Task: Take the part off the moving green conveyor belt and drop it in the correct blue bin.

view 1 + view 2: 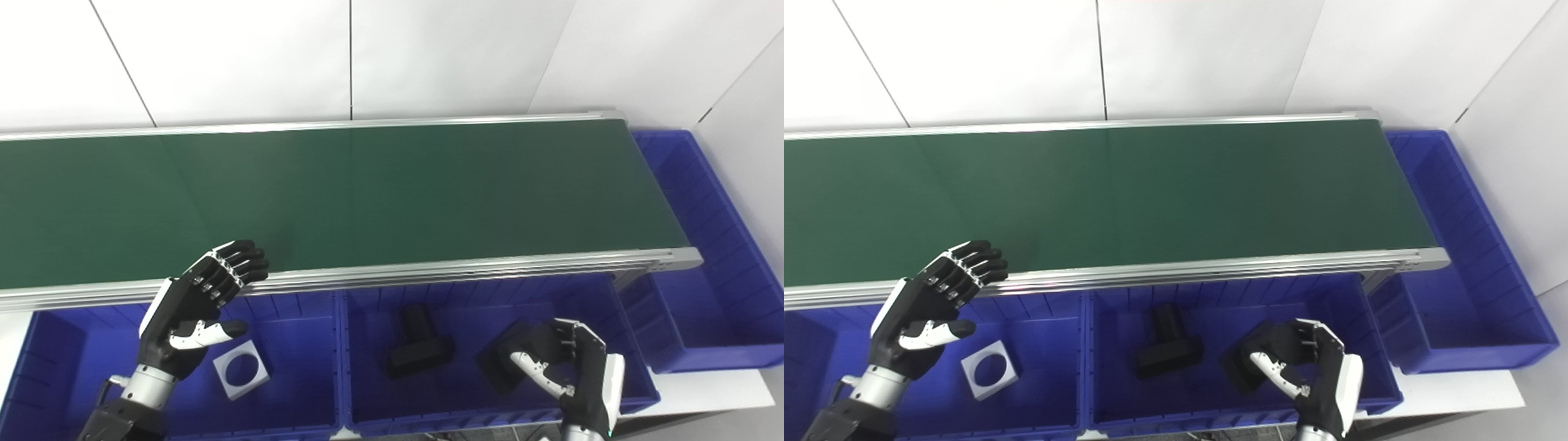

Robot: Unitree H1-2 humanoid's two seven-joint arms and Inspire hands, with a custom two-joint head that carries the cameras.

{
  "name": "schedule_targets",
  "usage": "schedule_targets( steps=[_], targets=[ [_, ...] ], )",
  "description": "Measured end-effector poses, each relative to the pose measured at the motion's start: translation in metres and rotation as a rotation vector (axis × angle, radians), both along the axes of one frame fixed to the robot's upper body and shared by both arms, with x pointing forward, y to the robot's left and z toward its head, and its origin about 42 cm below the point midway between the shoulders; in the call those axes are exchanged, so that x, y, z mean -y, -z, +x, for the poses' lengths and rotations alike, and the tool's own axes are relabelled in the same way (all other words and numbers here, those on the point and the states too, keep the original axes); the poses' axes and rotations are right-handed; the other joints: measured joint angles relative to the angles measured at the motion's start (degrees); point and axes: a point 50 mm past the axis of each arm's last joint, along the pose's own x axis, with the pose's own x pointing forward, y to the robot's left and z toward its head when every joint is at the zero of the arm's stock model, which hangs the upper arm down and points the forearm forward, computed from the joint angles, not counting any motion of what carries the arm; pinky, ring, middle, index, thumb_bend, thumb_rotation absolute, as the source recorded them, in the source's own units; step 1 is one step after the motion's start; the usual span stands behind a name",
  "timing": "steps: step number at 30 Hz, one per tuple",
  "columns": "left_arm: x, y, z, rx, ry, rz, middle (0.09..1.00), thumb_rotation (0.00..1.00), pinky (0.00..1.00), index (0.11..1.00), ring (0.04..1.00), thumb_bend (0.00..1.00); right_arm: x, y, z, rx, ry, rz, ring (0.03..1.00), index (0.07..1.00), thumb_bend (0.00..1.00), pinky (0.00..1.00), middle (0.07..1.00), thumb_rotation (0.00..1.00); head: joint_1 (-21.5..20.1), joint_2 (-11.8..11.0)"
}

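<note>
The green conveyor belt carries no part at this moment. My right hand hangs low over the middle blue bin, fingers and thumb curled around a black block-shaped part at the bin's right side. A second black part, T-shaped, lies on that bin's floor. My left hand is part open with fingers close together, raised over the left blue bin, its fingertips at the belt's front rail. A silver square plate with a round hole lies in the left bin under that hand.
An aluminium rail runs along the belt's front edge, just above the bins. A long blue bin stands at the belt's right end. White wall panels rise behind the belt.
</note>
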Motion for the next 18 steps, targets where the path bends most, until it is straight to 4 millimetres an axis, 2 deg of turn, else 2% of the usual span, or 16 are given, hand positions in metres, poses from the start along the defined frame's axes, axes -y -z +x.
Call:
schedule_targets(
  steps=[4, 12, 13, 14, 15, 16, 17, 18],
  targets=[
    [0.0002, -0.0004, 0.0001, -0.002, 0.001, 0.0, 0.758, 0.21, 0.74, 0.748, 0.748, 1.0, -0.0009, 0.003, 0.0, -0.008, 0.003, 0.0, 0.428, 0.488, 0.52, 0.4, 0.507, 0.0, 0.2, 0.1],
    [0.0001, 0.0, -0.0012, -0.006, -0.002, -0.001, 0.758, 0.21, 0.75, 0.749, 0.75, 1.0, -0.0015, 0.0056, -0.0012, -0.023, -0.028, 0.009, 0.435, 0.511, 0.52, 0.46, 0.502, 0.0, 0.4, 0.0],
    [0.0001, 0.0001, -0.0014, -0.007, -0.002, -0.001, 0.758, 0.2, 0.75, 0.749, 0.75, 1.0, -0.0017, 0.0054, -0.0007, -0.023, -0.043, 0.019, 0.51, 0.505, 0.53, 0.48, 0.494, 0.0, 0.4, 0.0],
    [0.0001, 0.0001, -0.0015, -0.007, -0.002, -0.001, 0.758, 0.2, 0.75, 0.75, 0.75, 1.0, -0.0023, 0.005, -0.0001, -0.024, -0.06, 0.031, 0.564, 0.501, 0.52, 0.51, 0.577, 0.07, 0.4, 0.0],
    [0.0001, 0.0001, -0.0016, -0.007, -0.002, -0.001, 0.758, 0.2, 0.75, 0.751, 0.75, 1.0, -0.0023, 0.004, 0.0004, -0.023, -0.077, 0.054, 0.646, 0.661, 0.66, 0.58, 0.675, 0.11, 0.4, -0.1],
    [0.0001, 0.0002, -0.0016, -0.007, -0.002, -0.001, 0.759, 0.21, 0.75, 0.751, 0.751, 1.0, -0.0025, 0.0026, 0.0005, -0.024, -0.099, 0.068, 0.705, 0.754, 0.71, 0.64, 0.739, 0.16, 0.4, -0.1],
    [0.0001, 0.0002, -0.0016, -0.007, -0.002, -0.001, 0.757, 0.21, 0.75, 0.75, 0.748, 1.0, -0.0022, 0.0009, 0.0007, -0.025, -0.122, 0.082, 0.83, 0.915, 0.78, 0.76, 0.871, 0.28, 0.4, -0.1],
    [0.0001, 0.0002, -0.0016, -0.007, -0.002, 0.0, 0.757, 0.21, 0.75, 0.75, 0.747, 1.0, -0.0025, -0.0001, 0.0006, -0.031, -0.154, 0.096, 0.842, 0.93, 0.79, 0.78, 0.883, 0.29, 0.4, -0.1]
  ],
)
